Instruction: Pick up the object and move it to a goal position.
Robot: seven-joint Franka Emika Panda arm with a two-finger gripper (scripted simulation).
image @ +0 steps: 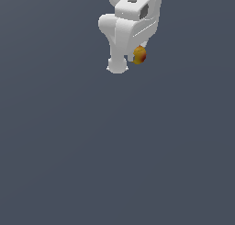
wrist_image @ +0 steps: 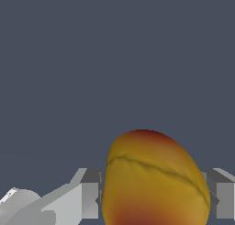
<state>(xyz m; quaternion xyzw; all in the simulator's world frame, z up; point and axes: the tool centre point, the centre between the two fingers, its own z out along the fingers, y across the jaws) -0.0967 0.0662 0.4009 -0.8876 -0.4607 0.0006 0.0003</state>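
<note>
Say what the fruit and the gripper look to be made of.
Fruit: soft, matt skin, orange-yellow shading to red, with a crease across it; looks like real fruit flesh, though it is only a render. Gripper: smooth white casing, likely plastic or painted metal; grey fingers.

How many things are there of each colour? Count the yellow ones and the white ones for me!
Orange-yellow with a red patch: 1, the fruit-like ball, seen close up in the wrist view.
White: 1, the robot arm with its gripper, whose fingers sit on either side of the ball.
Total: 2.
</note>
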